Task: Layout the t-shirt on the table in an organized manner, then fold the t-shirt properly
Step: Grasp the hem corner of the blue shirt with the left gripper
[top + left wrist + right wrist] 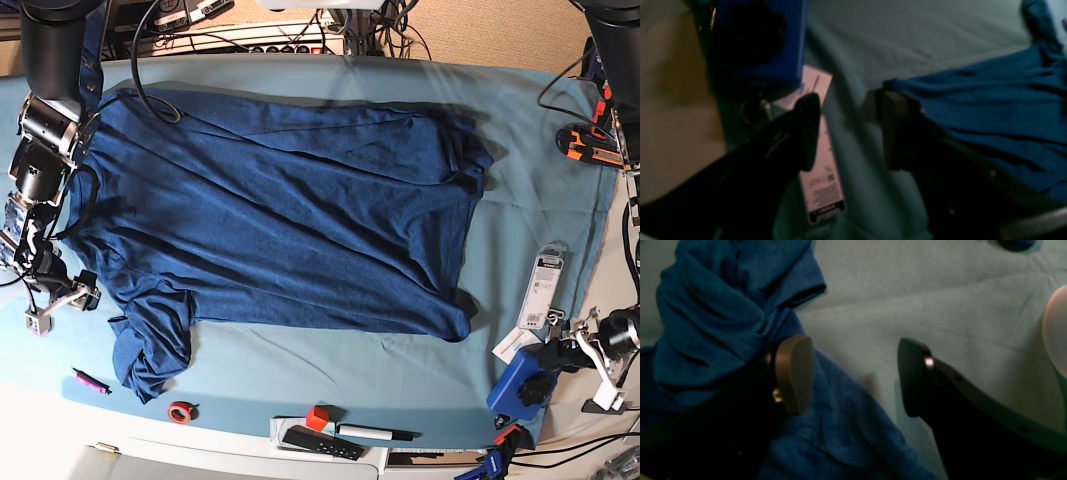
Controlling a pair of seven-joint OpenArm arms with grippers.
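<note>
Dark blue t-shirt [290, 210] lies spread across the teal-covered surface [520, 130], with one sleeve bunched near the front edge. Right tool [853, 376] hovers beside that sleeve, its jaws spread and holding nothing. Left tool [846, 130] hangs just off the shirt's edge, jaws apart and empty, above a white tag [821, 186].

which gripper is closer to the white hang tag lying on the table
Left. The left gripper hovers open right beside the hang tag; the right gripper is across the table, at the t-shirt sleeve.
</note>
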